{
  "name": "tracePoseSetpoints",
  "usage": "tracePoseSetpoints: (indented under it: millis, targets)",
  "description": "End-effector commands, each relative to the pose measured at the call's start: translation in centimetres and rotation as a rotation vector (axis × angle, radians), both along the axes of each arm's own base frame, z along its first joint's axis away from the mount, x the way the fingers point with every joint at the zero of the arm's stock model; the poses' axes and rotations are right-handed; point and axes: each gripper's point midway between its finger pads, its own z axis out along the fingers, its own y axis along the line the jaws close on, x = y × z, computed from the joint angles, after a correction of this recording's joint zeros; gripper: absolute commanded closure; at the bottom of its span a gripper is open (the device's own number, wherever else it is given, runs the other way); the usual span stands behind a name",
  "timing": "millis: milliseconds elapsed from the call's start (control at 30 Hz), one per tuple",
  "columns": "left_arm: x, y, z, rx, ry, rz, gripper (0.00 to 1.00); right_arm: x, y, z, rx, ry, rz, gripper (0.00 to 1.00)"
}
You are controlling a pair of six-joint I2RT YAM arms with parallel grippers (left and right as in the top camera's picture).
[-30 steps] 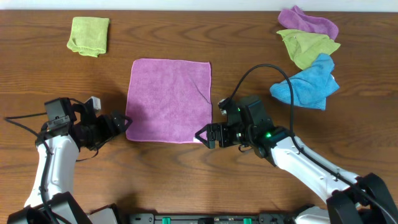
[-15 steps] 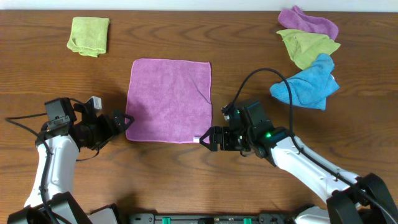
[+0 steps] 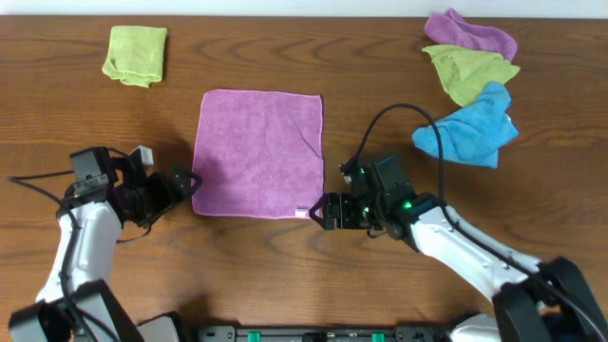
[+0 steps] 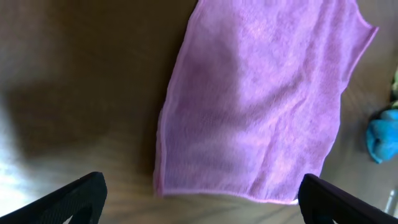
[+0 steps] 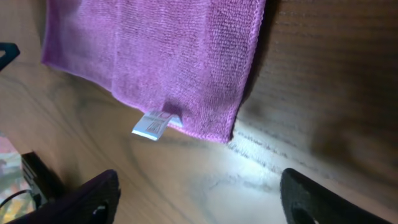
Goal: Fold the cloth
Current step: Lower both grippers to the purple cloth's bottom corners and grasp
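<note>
The purple cloth [image 3: 258, 152] lies flat and open in the middle of the table [image 3: 532, 218], with its two near corners turned toward my arms. The left gripper [image 3: 185, 183] is just beside the near-left corner and the right gripper [image 3: 318, 209] just beside the near-right corner. In both wrist views the fingers stand wide apart and hold nothing. My first worry is the thin hem. It lies tight on the wood, so if I come down too high the fingers can close on air, and if I come too low they scrape the table and push the cloth into a wrinkle instead of taking it. On the right side the small white label [image 5: 149, 126] sticks out beside the corner, and I could pinch only this label, so the corner would hang loose when I lift. If one side grips and the other misses, the cloth will turn and the fold will come out crooked. I judge that both grips must be sure before any lifting.
</note>
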Motion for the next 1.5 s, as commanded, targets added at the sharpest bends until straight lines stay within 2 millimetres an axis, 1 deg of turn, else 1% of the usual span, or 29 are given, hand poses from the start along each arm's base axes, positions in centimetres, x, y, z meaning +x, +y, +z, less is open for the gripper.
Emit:
tracePoseSetpoints:
  millis: [0,33,67,133,200,233,300,367,500,567,633,767,900,1100,1200,1267,1333,1367,1467]
  targets:
    - [0.5,-1.1,-0.5,-0.094,0.013,-0.006,0.00,-0.2,0.5,-0.9,0.019,0.029,0.030,0.21]
    - [0.6,-1.3,-0.8,-0.114,0.016,-0.011,0.00,-0.2,0.6,-1.3,0.022,0.038,0.032,0.21]
    - [0.6,-1.5,-1.2,-0.131,0.026,-0.013,0.05,-0.4,0.8,-1.5,0.031,0.054,0.040,0.21]
    - [0.4,-1.8,-1.9,-0.161,0.053,-0.016,0.05,-0.6,0.8,-2.2,0.025,0.076,0.042,0.22]
    - [0.2,-2.1,-2.9,-0.190,0.087,-0.017,0.08,-0.6,0.8,-2.8,0.024,0.090,0.035,0.23]
    - [0.2,-2.2,-3.0,-0.203,0.090,-0.019,0.08,-0.5,0.9,-2.9,0.030,0.092,0.034,0.23]
    - [0.2,-2.6,-3.6,-0.242,0.102,-0.023,0.16,-0.3,1.1,-3.3,0.033,0.097,0.026,0.23]
    - [0.1,-2.7,-4.1,-0.251,0.123,-0.017,0.18,-0.3,1.1,-3.6,0.031,0.100,0.025,0.24]
    - [0.5,-2.5,-4.7,-0.246,0.115,-0.017,0.19,0.3,0.9,-3.7,0.029,0.088,0.012,0.25]
    - [0.7,-2.3,-4.9,-0.233,0.109,-0.016,0.24,0.8,0.8,-3.6,0.038,0.074,0.004,0.27]
    - [0.8,-2.1,-5.1,-0.218,0.108,-0.013,0.28,0.8,0.7,-3.5,0.041,0.076,0.001,0.28]
    - [0.9,-1.9,-5.3,-0.207,0.110,-0.005,0.25,1.1,1.0,-3.3,0.058,0.067,-0.003,0.28]
    - [1.0,-1.8,-5.2,-0.206,0.105,-0.005,0.25,1.2,1.3,-3.0,0.076,0.065,-0.001,0.27]
    - [1.3,-1.7,-5.2,-0.211,0.103,0.015,0.24,0.2,2.7,-2.7,0.095,0.064,0.047,0.25]
    - [1.4,-1.7,-5.2,-0.210,0.101,0.015,0.25,-0.2,3.0,-3.2,0.086,0.079,0.053,0.25]
    - [1.4,-1.7,-5.2,-0.210,0.101,0.015,0.28,-0.3,3.0,-4.1,0.082,0.106,0.042,0.25]
    - [1.4,-1.7,-5.2,-0.210,0.101,0.015,0.28,-0.5,3.2,-4.9,0.096,0.139,0.038,0.25]
    - [1.4,-1.7,-5.2,-0.210,0.101,0.015,0.29,-0.6,3.4,-5.2,0.110,0.151,0.042,0.27]
    - [1.4,-1.7,-5.2,-0.210,0.101,0.015,0.36,-0.6,3.7,-5.6,0.129,0.184,0.025,0.30]
